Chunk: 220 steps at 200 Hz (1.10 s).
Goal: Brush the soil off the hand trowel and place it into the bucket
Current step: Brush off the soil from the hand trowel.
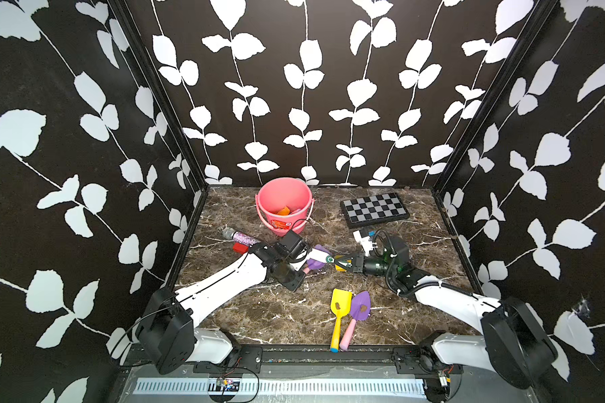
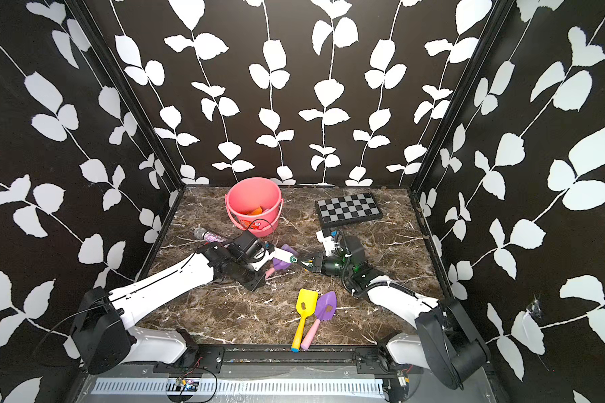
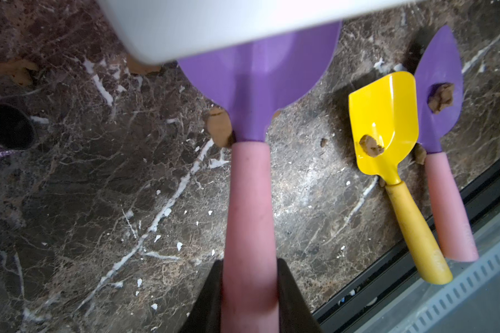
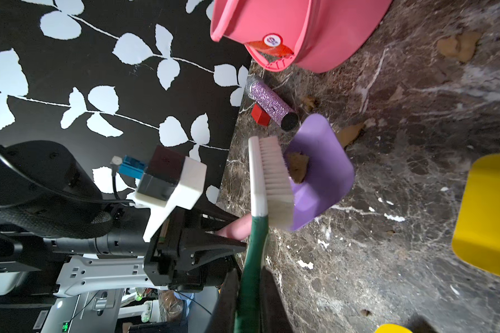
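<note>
I count four hand trowels: two purple with pink handles, the middle purple trowel [image 3: 257, 80] and the front purple trowel [image 1: 357, 301], and two yellow trowels [image 1: 342, 298]. There is one bucket [image 1: 283, 193], one brush [image 4: 274, 173], one chessboard [image 1: 374, 208], one glitter microphone [image 1: 241, 238] and one red block [image 1: 240, 248]. One orange piece [image 1: 283, 210] shows inside the bucket. Of soil lumps [image 3: 371, 146] I count one on each of three trowel blades. More lie loose on the bench [image 1: 259, 314], at least four; I cannot fix that number.
</note>
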Available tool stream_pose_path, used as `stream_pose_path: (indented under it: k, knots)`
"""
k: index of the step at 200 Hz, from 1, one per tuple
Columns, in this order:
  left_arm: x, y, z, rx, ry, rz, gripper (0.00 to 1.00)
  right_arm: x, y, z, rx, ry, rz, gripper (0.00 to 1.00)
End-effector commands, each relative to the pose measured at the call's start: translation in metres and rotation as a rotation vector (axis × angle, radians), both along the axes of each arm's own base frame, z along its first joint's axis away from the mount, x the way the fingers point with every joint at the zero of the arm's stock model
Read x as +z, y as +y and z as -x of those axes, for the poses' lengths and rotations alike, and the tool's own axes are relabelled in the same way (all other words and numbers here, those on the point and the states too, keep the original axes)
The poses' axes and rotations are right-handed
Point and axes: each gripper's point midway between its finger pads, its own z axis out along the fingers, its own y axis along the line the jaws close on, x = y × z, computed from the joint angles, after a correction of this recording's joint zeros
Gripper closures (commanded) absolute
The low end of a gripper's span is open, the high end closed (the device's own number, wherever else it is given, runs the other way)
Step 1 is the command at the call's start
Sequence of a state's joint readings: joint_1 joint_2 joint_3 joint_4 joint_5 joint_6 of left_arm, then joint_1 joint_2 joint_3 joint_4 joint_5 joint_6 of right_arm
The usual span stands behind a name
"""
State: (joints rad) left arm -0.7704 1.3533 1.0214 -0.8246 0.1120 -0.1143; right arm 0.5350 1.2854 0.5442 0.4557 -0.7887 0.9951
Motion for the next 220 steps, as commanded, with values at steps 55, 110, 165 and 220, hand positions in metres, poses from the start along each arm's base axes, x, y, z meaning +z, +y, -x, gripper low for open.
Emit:
stream_pose_path:
  k: [55, 110, 165, 220]
  knots:
    - [0.019, 0.01, -0.002, 0.046, -0.018, 0.026, 1.0, 0.031, -0.023, -0.019, -0.049, -0.091, -0.031, 1.0]
    - [0.017, 0.016, -0.005, 0.073, -0.003, 0.023, 1.0, 0.038, -0.012, -0.011, -0.012, -0.105, -0.075, 1.0]
    - [0.017, 0.016, -0.004, 0.082, 0.016, 0.031, 1.0, 0.017, 0.019, 0.0, 0.062, -0.058, -0.085, 1.0]
    - [0.017, 0.018, 0.002, 0.081, 0.025, 0.041, 1.0, 0.017, -0.009, -0.029, -0.025, -0.07, -0.058, 1.0]
